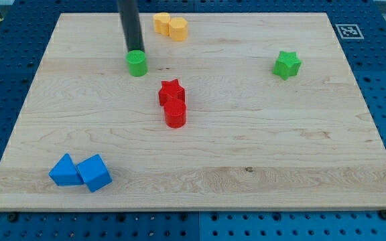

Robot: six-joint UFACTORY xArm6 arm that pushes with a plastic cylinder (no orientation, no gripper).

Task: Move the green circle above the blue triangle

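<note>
The green circle [137,64] is a short round block in the board's upper left part. My tip [135,51] is the lower end of the dark rod that comes down from the view's top; it sits right at the green circle's top edge, touching or nearly touching it. The blue triangle [65,171] lies near the board's lower left corner, far below the green circle. A blue cube-like block [95,173] touches its right side.
A red star [171,92] and a red cylinder [175,114] stand together near the middle. Two yellow blocks [171,26] sit at the top edge. A green star [287,65] is at the upper right. The wooden board [246,167] lies on a blue pegboard table.
</note>
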